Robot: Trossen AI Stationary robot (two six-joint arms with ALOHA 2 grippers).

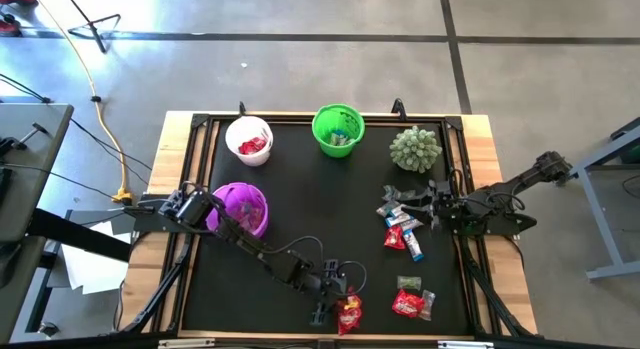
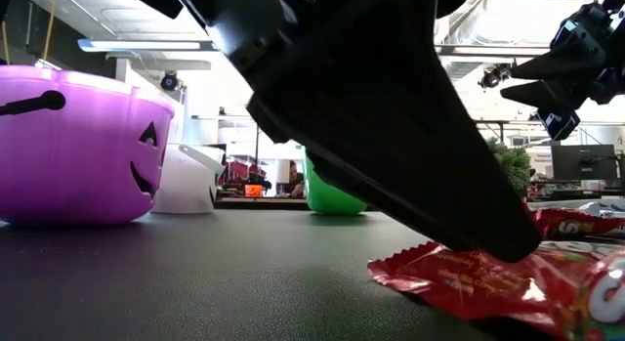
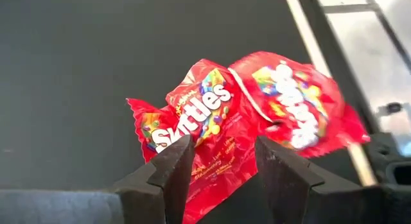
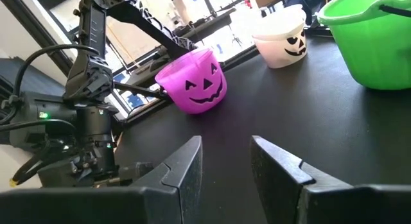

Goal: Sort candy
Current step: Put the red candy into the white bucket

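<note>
Two red Skittles packs (image 3: 257, 115) lie on the black table top near its front edge (image 1: 350, 311). My left gripper (image 3: 221, 153) is open and slants down over them, its fingers on either side of the nearer pack's end. More candy lies in a loose heap (image 1: 403, 229) at the right, and a red pack (image 1: 412, 303) lies near the front. My right gripper (image 4: 225, 150) hangs open and level above the table at the right (image 1: 425, 204), beside that heap, with nothing between its fingers. My left gripper comes slanting down from the table's left, its open fingers standing astride the nearer pack's lower end (image 3: 212, 176). In the low view one fingertip (image 2: 503, 238) is down on the red wrapper (image 2: 459, 277). The pack lies flat on the table.
A purple pumpkin bucket (image 1: 243, 209) stands at the left, a white bucket (image 1: 249, 140) holding red sweets at the far left, and a green bucket (image 1: 337, 129) at the far middle. A spiky pale-green ball (image 1: 415, 149) sits at the far right. The table's raised frame (image 1: 300, 337) runs just in front of the packs.
</note>
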